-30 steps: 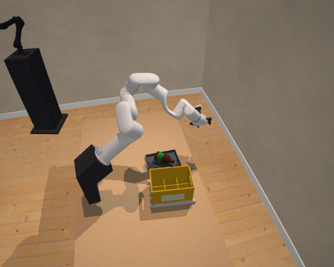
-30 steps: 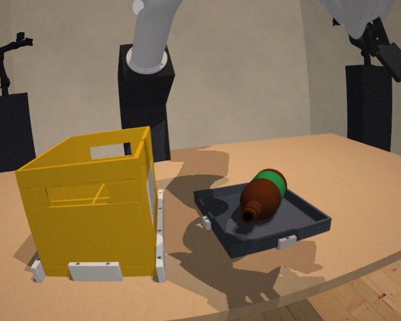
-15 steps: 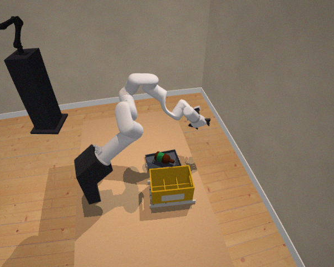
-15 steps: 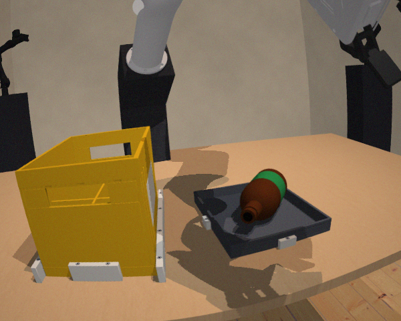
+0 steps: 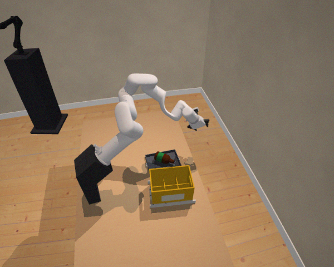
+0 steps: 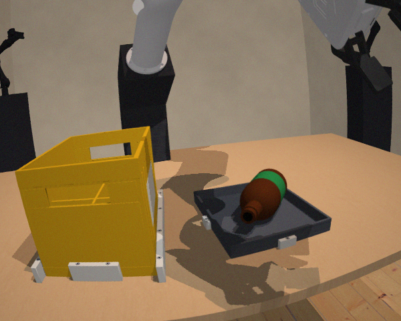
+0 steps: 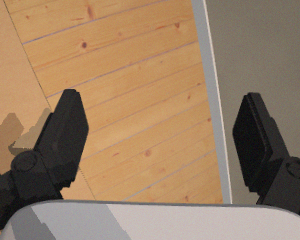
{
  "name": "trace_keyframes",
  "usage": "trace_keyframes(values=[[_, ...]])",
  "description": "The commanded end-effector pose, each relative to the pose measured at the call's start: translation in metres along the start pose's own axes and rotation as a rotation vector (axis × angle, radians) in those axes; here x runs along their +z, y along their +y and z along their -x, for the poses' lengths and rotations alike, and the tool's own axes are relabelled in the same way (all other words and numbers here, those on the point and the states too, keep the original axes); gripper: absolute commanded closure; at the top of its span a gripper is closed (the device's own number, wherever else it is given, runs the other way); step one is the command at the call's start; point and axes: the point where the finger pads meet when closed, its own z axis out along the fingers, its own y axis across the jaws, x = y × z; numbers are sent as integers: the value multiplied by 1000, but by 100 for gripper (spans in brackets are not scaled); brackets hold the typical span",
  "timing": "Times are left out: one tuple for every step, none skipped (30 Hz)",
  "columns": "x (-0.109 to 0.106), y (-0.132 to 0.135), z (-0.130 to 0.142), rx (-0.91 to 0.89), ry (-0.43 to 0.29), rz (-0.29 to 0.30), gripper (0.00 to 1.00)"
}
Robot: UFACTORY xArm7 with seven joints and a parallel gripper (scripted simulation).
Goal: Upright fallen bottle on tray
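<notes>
while bottle lies, fingers wide

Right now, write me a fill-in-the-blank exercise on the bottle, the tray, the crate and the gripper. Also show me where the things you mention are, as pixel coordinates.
1. The brown bottle (image 5: pixel 165 158) (image 6: pixel 262 198) lies on its ____ in the dark tray (image 5: pixel 150 166) (image 6: pixel 280 244).
2. The band around the bottle is ____.
3. The divided crate (image 5: pixel 172 188) (image 6: pixel 97 235) beside the tray is ____.
4. The gripper (image 5: pixel 197 125) (image 7: pixel 160 110) is ____, with nothing between its fingers.

Missing words: side; green; yellow; open
</notes>
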Motion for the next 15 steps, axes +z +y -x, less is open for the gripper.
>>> trace_keyframes(values=[[-2,-9,6,-46,-18,-17,0],[-2,-9,6,-46,-18,-17,0],[-2,-9,6,-46,-18,-17,0],[-2,-9,6,-46,-18,-17,0],[-2,-9,6,-46,-18,-17,0],[-2,-9,6,-46,-18,-17,0],[-2,-9,6,-46,-18,-17,0],[-2,-9,6,-46,-18,-17,0],[-2,-9,6,-46,-18,-17,0],[-2,-9,6,-46,-18,-17,0],[-3,-15,10,-70,-28,-27,0],[-4,-20,13,-94,-37,-38,0],[-4,-20,13,-94,-37,-38,0],[-4,-20,13,-94,-37,-38,0],[-4,-20,13,-94,-37,-38,0]])
